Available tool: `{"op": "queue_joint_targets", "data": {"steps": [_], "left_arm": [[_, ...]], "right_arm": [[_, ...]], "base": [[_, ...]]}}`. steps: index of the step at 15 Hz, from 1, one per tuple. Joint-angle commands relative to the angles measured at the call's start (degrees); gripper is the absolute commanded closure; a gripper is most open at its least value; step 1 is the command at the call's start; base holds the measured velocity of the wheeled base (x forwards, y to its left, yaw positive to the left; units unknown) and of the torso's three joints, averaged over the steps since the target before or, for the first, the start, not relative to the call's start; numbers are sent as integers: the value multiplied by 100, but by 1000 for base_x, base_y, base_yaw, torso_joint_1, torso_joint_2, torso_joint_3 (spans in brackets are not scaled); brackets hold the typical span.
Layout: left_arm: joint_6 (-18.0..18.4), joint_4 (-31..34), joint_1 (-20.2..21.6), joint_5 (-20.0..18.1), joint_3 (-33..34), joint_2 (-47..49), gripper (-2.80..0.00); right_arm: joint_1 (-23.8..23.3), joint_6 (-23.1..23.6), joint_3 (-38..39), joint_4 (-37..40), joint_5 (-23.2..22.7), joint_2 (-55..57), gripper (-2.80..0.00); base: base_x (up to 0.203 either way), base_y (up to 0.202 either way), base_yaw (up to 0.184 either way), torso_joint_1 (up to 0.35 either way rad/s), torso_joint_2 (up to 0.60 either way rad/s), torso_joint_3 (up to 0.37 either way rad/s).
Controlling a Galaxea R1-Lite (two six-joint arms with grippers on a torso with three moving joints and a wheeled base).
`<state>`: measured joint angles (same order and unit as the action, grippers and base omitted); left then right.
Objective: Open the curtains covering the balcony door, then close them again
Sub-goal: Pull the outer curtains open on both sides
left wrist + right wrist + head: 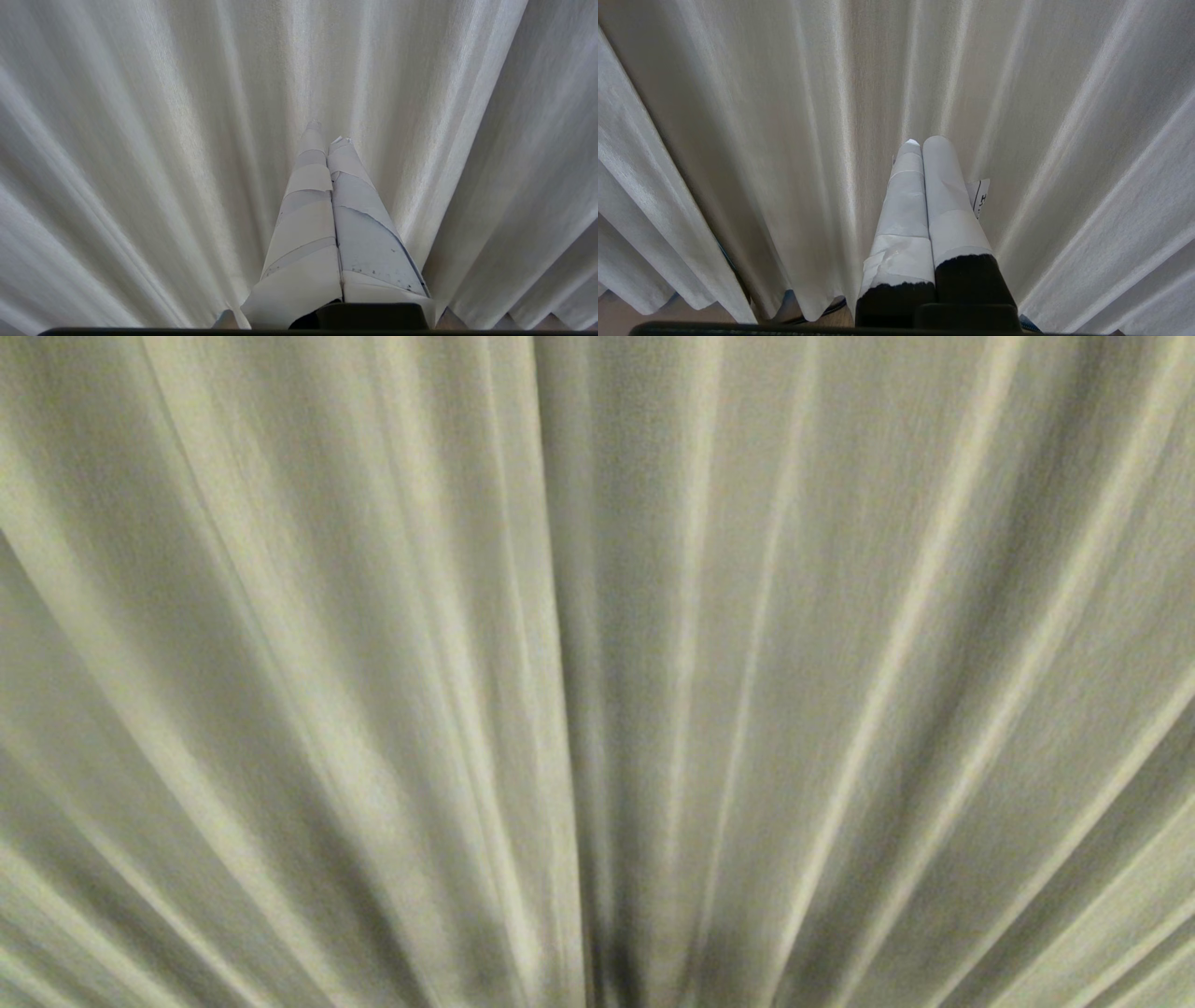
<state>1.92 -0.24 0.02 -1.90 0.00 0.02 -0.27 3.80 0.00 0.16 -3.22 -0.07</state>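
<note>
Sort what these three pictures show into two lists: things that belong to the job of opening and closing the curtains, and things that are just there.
Part of the job:
- curtains, drawn shut and filling every view
- left gripper, shut, pointing at the fabric
- right gripper, shut, pointing at the fabric

Just there:
- paper tag beside the right gripper's fingers
- floor below the curtain hem

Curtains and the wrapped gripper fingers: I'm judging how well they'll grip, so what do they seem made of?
The curtains look like matte cream woven cloth: a fine grain shows and they hang in soft pleats. The left gripper and right gripper have fingers wrapped in pale tape, likely paper or cloth: overlapping bands, torn edges.
</note>
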Motion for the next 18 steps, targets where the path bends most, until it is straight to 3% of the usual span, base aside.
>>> {"op": "queue_joint_targets", "data": {"steps": [1, 3, 7, 9, 11, 12, 15, 18], "left_arm": [[150, -11, 4, -25, 0, -2, 0], [216, -38, 4, -24, 0, -2, 0], [423, -702, -1, -13, 0, -2, 0], [429, -1438, 0, 13, -4, -2, 0], [560, -2099, 3, 397, -171, -2, 0], [584, -2091, 4, 497, -343, -2, 0], [556, -1301, 1, 647, -1284, -2, 0], [457, 712, 0, 650, -2495, 6, 0]], "right_arm": [[0, 6, 0, 2, -3, 7, 0], [0, 6, 0, 2, -3, 7, 0], [0, 6, 0, 2, -3, 7, 0], [0, 6, 0, 2, -3, 7, 0], [0, 6, 0, 2, -3, 7, 0], [0, 6, 0, 2, -3, 7, 0], [0, 6, 0, 2, -3, 7, 0], [0, 6, 0, 2, -3, 7, 0]], "base": [[0, 0, 0, 0, 0, 0], [0, 0, 0, 0, 0, 0], [0, 0, 0, 0, 0, 0], [0, 0, 0, 0, 0, 0], [0, 0, 0, 0, 0, 0], [0, 0, 0, 0, 0, 0], [0, 0, 0, 0, 0, 0], [0, 0, 0, 0, 0, 0]]}}
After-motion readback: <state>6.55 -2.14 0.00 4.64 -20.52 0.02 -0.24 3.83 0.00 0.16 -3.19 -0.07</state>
